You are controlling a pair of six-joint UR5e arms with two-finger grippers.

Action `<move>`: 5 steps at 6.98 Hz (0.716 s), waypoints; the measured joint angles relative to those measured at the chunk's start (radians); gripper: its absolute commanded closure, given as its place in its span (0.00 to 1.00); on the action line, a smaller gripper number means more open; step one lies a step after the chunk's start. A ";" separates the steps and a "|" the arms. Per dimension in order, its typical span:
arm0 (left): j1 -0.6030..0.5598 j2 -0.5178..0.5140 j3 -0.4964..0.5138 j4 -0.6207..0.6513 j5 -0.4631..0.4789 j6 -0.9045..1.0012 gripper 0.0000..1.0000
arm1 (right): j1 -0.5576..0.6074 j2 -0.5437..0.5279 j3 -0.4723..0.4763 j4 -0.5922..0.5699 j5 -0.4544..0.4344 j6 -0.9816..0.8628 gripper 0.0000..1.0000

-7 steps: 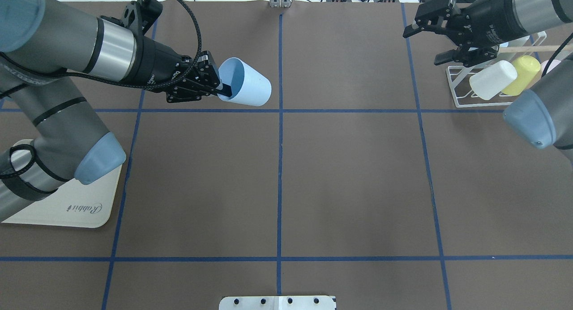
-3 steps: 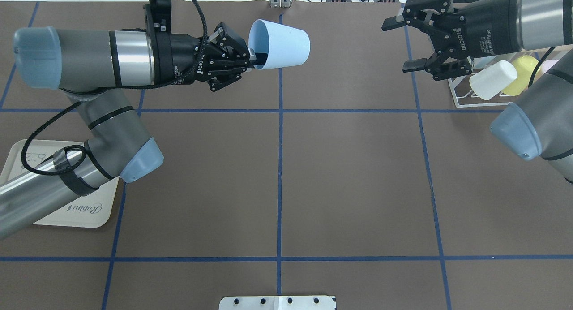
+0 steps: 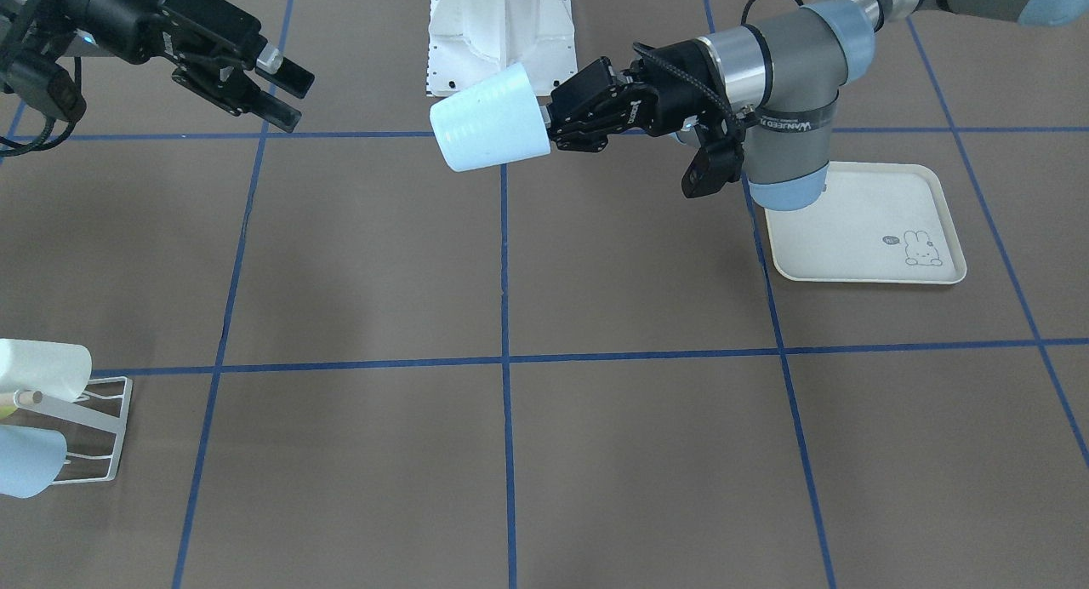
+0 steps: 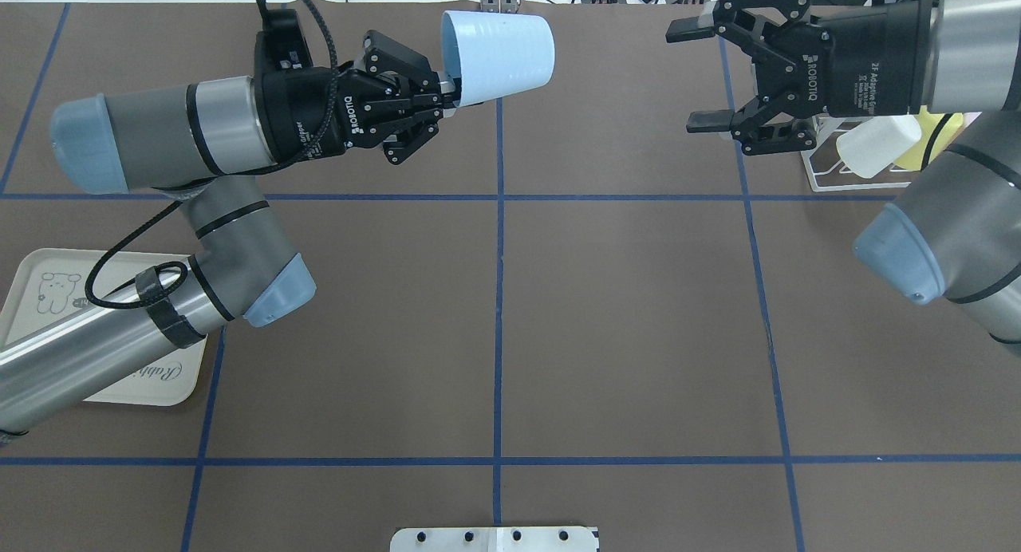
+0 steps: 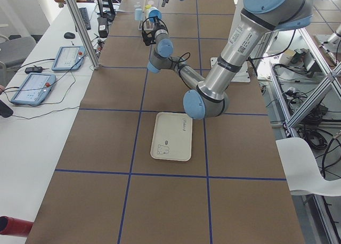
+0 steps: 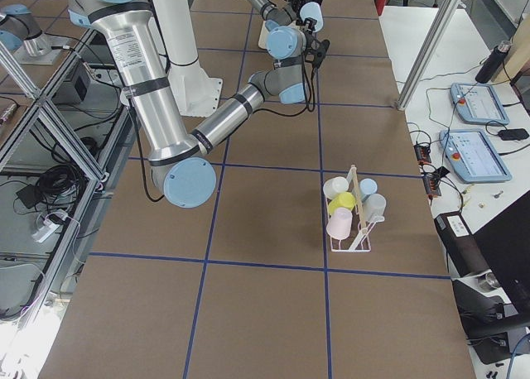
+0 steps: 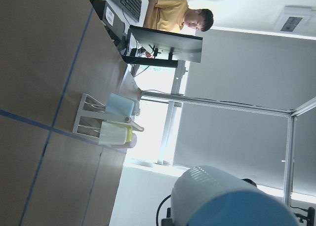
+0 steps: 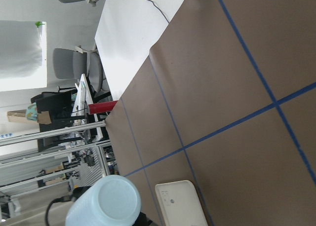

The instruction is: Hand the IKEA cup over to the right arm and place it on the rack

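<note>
The left end effector (image 4: 448,97) is pinching the rim of the light blue cup (image 4: 502,45), with one finger inside the mouth and the other against the outside wall. The cup is lying on its side in the air, above the far half of the tabletop (image 4: 622,313) and just over the blue centre line. Its open mouth is facing the left end effector and its closed base is pointing toward the robot's right side. The left arm is reaching in from the left of the overhead view, its forearm crossing above a cream tray (image 3: 851,231) with a small rabbit print in one corner.

The right end effector (image 4: 691,77) is hanging in the air with its two fingers spread wide and nothing between them. It is facing the cup's base from well apart, at about the same depth along the tabletop. Its wrist camera is showing the cup's round base low in the picture.

The rack (image 6: 352,230), a small white wire frame with a pale wooden peg, is standing on the tabletop behind and beside the right end effector. A white cup (image 4: 873,145) and a yellow cup (image 4: 929,133) are sitting on it, along with other pale cups seen in the right side view.
</note>
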State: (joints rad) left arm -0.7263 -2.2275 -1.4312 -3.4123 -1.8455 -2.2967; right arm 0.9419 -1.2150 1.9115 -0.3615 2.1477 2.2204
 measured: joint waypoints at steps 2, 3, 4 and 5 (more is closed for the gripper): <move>0.007 -0.031 0.026 -0.092 0.058 -0.125 1.00 | -0.092 0.000 0.001 0.156 -0.174 0.138 0.00; 0.009 -0.042 0.029 -0.105 0.068 -0.161 1.00 | -0.125 0.001 0.001 0.202 -0.228 0.166 0.00; 0.011 -0.048 0.030 -0.112 0.072 -0.183 1.00 | -0.142 0.007 0.000 0.223 -0.256 0.176 0.00; 0.016 -0.052 0.030 -0.118 0.074 -0.194 1.00 | -0.150 0.017 -0.002 0.230 -0.266 0.180 0.00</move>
State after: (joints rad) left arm -0.7100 -2.2792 -1.4008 -3.5305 -1.7717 -2.4907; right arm 0.7919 -1.1983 1.9094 -0.1313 1.8813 2.4006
